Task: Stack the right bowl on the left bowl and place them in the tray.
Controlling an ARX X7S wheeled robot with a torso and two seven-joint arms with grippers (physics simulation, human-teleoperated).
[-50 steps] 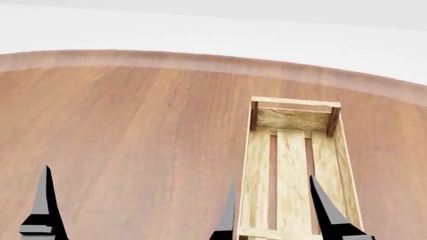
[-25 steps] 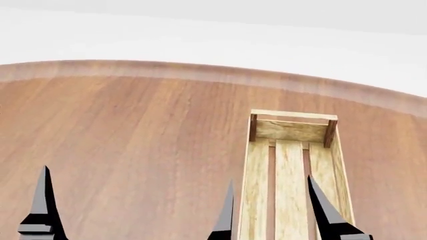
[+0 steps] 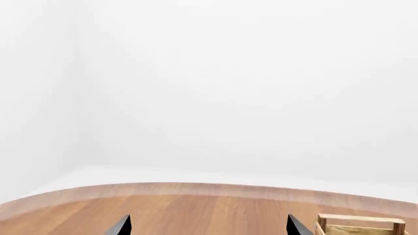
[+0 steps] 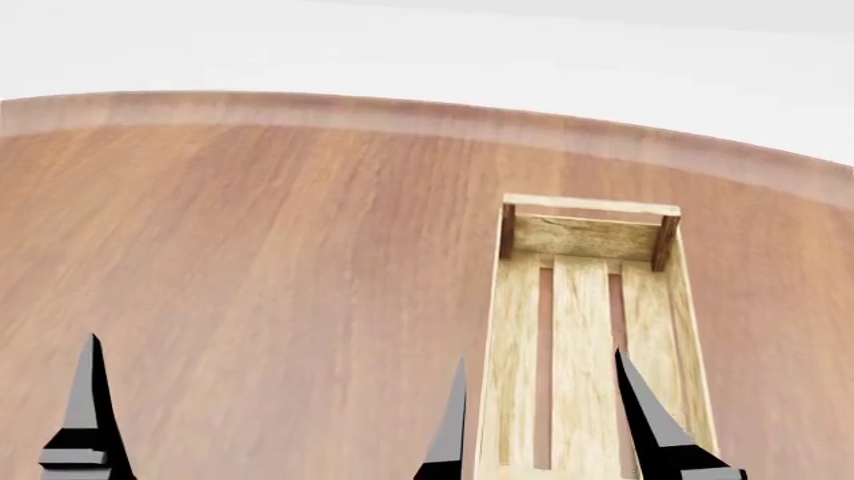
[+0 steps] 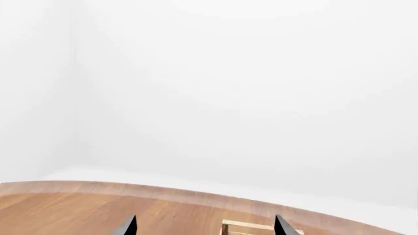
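Note:
Neither bowl shows in any view. The tray (image 4: 589, 237), a long light-wood crate with a slatted bottom and darker corner posts, lies on the table right of centre, and nothing shows in the part I see. My right gripper (image 4: 545, 420) is open, its dark fingertips straddling the tray's near left side. The right wrist view shows the same wide gap in the right gripper (image 5: 205, 226), with the tray's far corner (image 5: 251, 227) beyond. Of my left arm, the head view shows only one finger (image 4: 88, 400), at the lower left. The left gripper (image 3: 209, 226) is open over bare wood, and the tray (image 3: 361, 224) is off to its side.
The round wooden table (image 4: 267, 260) fills the head view, and its curved far edge (image 4: 400, 114) runs across the top. Behind it is a plain white wall (image 3: 228, 98).
The head view shifted: table edge and tray slid down the picture, then came back up to near where they were. Both grippers keep their places in the view and stay open.

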